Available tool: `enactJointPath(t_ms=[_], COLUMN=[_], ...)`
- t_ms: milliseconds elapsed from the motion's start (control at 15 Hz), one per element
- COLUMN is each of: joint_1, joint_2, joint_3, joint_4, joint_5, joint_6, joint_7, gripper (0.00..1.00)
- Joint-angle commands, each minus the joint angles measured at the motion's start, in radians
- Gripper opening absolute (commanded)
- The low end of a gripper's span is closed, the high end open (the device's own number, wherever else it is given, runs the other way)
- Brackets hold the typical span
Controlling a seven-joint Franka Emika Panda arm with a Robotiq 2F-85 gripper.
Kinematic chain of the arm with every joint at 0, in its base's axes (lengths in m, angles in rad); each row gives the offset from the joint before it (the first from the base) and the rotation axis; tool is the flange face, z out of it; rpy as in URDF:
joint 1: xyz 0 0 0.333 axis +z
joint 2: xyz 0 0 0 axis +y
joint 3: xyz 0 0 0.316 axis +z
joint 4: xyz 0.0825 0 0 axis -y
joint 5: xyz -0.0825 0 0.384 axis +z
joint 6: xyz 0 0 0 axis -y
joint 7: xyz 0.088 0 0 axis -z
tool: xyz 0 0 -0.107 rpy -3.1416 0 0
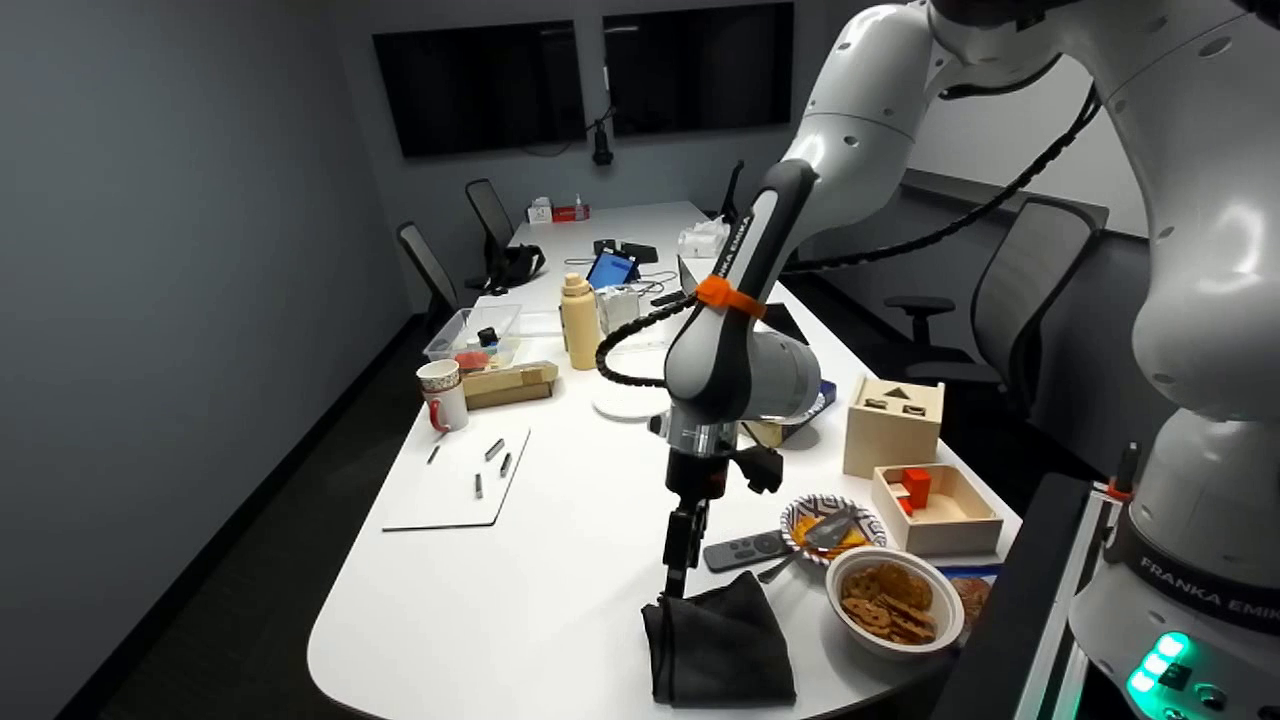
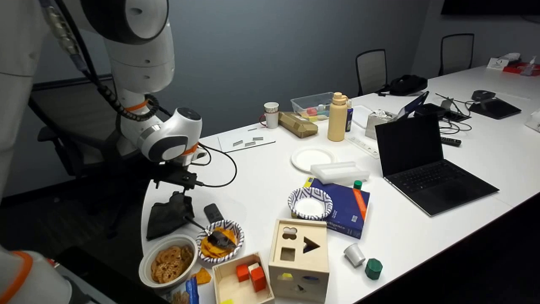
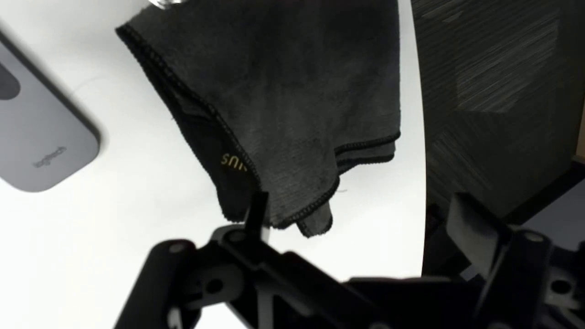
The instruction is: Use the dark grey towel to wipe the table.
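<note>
The dark grey towel [image 1: 725, 645] lies folded near the rounded end of the white table [image 1: 520, 600]. It also shows in an exterior view [image 2: 171, 215] and in the wrist view [image 3: 292, 100], where its stitched edges and a yellow print show. My gripper [image 3: 361, 205] is open, with nothing between its fingers. In the wrist view one finger overlaps the towel's corner and the other appears beyond the table's edge, over the floor. In an exterior view the gripper [image 1: 678, 580] points down at the towel's edge. I cannot tell whether it touches the towel.
A grey remote [image 1: 745, 552], a patterned bowl of chips with a dark utensil [image 1: 830, 530] and a white bowl of cookies [image 1: 893, 603] stand close beside the towel. A wooden tray [image 1: 940, 510] and a wooden shape box [image 2: 298, 261] are further along. A whiteboard [image 1: 450, 500] lies opposite.
</note>
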Motion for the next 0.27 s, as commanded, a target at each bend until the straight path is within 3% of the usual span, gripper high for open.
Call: enactJointPath(t_ms=[0,200], joint_1=[-0.064,-0.093], joint_2=[-0.195,-0.291], joint_3=[0.071,0.099], joint_4=[-0.093,-0.091], joint_5=[0.030,0.047], joint_6=[-0.022,-0.117], joint_7=[0.085,0.091], gripper=[1.00,1.00])
